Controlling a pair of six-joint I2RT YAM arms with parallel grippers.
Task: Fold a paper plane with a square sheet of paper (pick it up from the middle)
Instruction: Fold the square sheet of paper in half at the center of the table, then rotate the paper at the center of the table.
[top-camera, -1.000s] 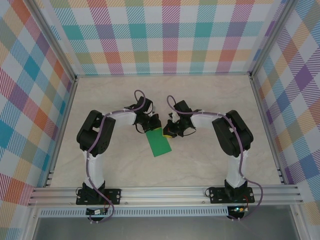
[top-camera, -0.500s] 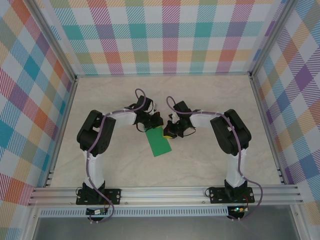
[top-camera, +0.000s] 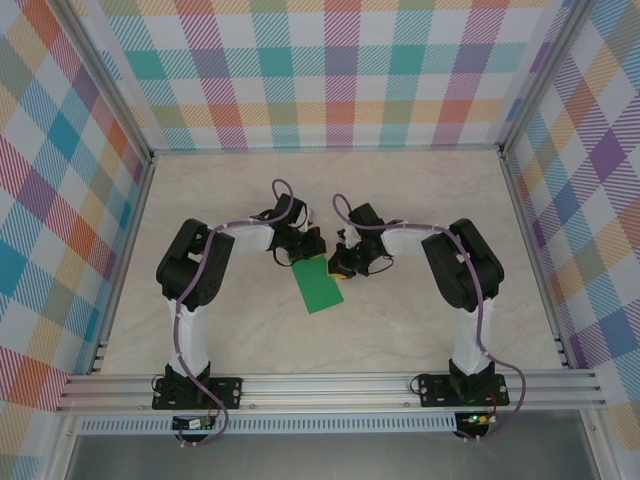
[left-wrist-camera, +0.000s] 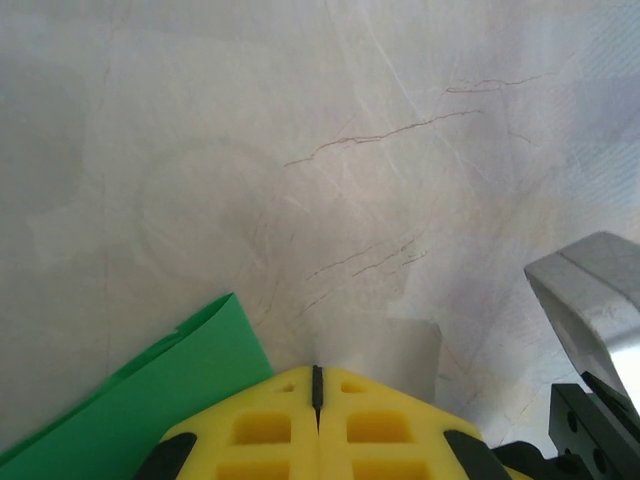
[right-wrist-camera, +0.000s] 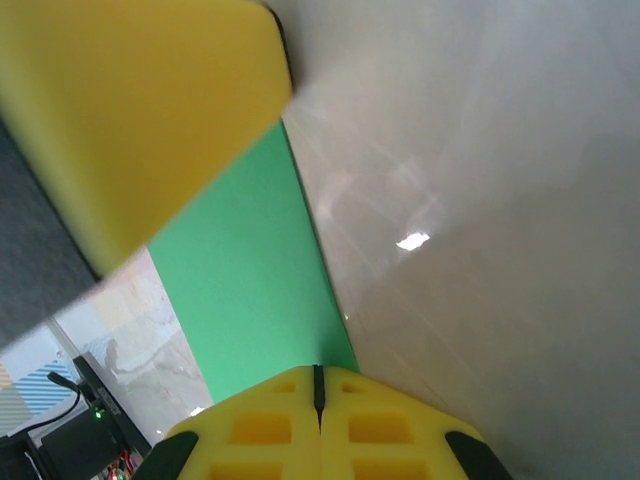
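The desk (top-camera: 400, 320) was a pale, marble-patterned surface with faint brown veins, and it stood inside a booth of pastel checked walls (top-camera: 340, 70) held by aluminium rails (top-camera: 330, 385), the thickest rail running along the 6 o'clock edge where both arm bases were bolted. Near the middle of the desk lay the green sheet of paper (top-camera: 319, 284), folded to a narrow rectangle and lying flat, with its long axis running from about 11 to 5 o'clock. The left end effector (top-camera: 305, 245) sat at the strip's upper right corner. In its wrist view its yellow fingers (left-wrist-camera: 290, 420) were clenched, seam to seam, with the paper (left-wrist-camera: 150, 400) just beside them at 8 o'clock. The right end effector (top-camera: 340, 262) sat at the strip's right long edge, also clenched, and in its wrist view the paper (right-wrist-camera: 250, 290) ran up to its fingertips (right-wrist-camera: 350, 420). Whether the paper was pinched there could not be told.
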